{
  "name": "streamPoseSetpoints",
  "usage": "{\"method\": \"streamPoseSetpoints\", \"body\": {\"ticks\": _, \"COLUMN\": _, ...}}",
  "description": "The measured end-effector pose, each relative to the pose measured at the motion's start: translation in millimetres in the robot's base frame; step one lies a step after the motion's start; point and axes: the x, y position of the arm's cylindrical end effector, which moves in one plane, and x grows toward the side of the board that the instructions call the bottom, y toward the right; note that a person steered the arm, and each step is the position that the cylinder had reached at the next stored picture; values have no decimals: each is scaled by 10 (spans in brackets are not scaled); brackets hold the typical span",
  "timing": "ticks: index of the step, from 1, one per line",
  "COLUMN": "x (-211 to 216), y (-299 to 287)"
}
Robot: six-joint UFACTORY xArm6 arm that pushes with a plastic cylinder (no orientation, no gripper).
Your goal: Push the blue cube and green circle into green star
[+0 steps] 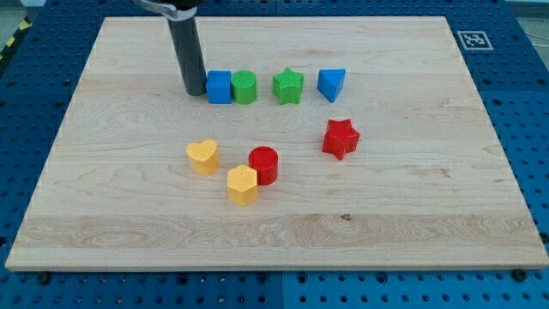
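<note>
Near the view's bottom sit the yellow blocks. Up top, my tip has no jaws and touches the blue cube, which touches the green circle. The pushing step looks underway; next, I think, shove right to the green star.

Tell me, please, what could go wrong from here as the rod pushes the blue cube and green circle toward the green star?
1. My tip sits at the blue cube's left side; an off-centre push could turn the cube, letting the round green circle slip out of line.
2. A gap separates the circle from the green star; a hard shove might knock the star into the blue triangle just beyond it.
</note>
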Motion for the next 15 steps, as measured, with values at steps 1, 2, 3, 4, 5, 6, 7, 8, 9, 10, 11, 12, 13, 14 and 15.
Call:
{"method": "streamPoseSetpoints", "body": {"ticks": 1, "x": 0, "y": 35}}
{"method": "streamPoseSetpoints", "body": {"ticks": 2, "x": 0, "y": 56}}
{"method": "streamPoseSetpoints", "body": {"ticks": 3, "x": 0, "y": 69}}
{"method": "streamPoseSetpoints", "body": {"ticks": 4, "x": 0, "y": 76}}
{"method": "streamPoseSetpoints", "body": {"ticks": 5, "x": 0, "y": 100}}
{"method": "streamPoseSetpoints", "body": {"ticks": 6, "x": 0, "y": 147}}
{"method": "streamPoseSetpoints", "body": {"ticks": 7, "x": 0, "y": 205}}
{"method": "streamPoseSetpoints", "body": {"ticks": 8, "x": 0, "y": 264}}
{"method": "streamPoseSetpoints", "body": {"ticks": 9, "x": -1, "y": 286}}
{"method": "streamPoseSetpoints", "body": {"ticks": 10, "x": 0, "y": 298}}
{"method": "streamPoseSetpoints", "body": {"ticks": 11, "x": 0, "y": 379}}
{"method": "streamPoseSetpoints", "body": {"ticks": 12, "x": -1, "y": 451}}
{"method": "streamPoseSetpoints", "body": {"ticks": 13, "x": -1, "y": 505}}
{"method": "streamPoseSetpoints", "body": {"ticks": 14, "x": -1, "y": 534}}
{"method": "streamPoseSetpoints", "body": {"ticks": 15, "x": -1, "y": 537}}
